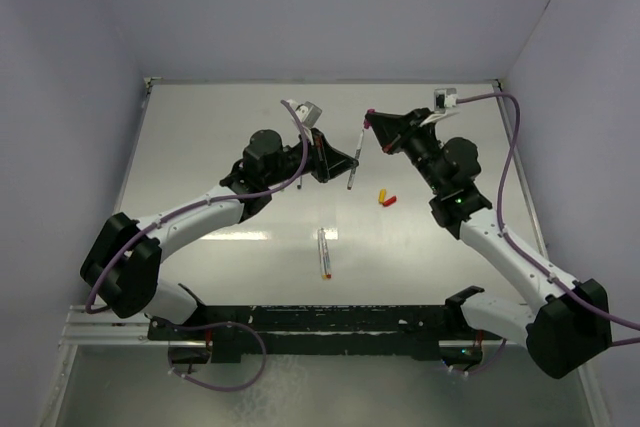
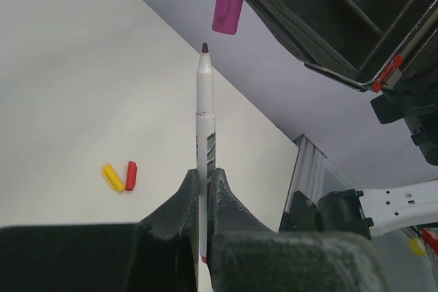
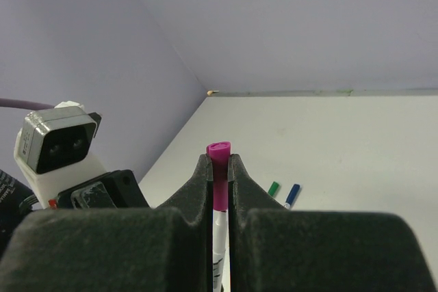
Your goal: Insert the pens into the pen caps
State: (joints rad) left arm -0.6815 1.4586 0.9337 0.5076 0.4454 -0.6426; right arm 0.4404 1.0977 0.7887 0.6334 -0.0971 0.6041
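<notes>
Black left tool (image 2: 207, 177) is pressed together on a thin white-grey marker pen (image 2: 204, 111), pinched near its lower end, dark tip pointing up and away from the wrist camera. Black right tool (image 3: 219, 160) is closed on a small magenta plastic cap (image 3: 219, 182), pinched between both pads. Magenta plastic cap is held just above the marker pen's tip, slightly off to one side, not touching; a gap is seen in the left wrist view. Small yellow capsule cap (image 2: 112, 177) and small red capsule cap (image 2: 131, 175) are laid on the pale grey counter (image 1: 270, 277) below the marker pen, just beside each other in a V; touching cannot be told. Another white-grey pen with a reddish end (image 1: 324, 253) is laid flat on the counter, nearer the arm bases than the marker pen; whether one or two lie there cannot be told. Small green piece (image 3: 274, 188) and small blue piece (image 3: 292, 195) are seen on the counter past the marker pen's tip from the right wrist, side by side; too small to tell more.
</notes>
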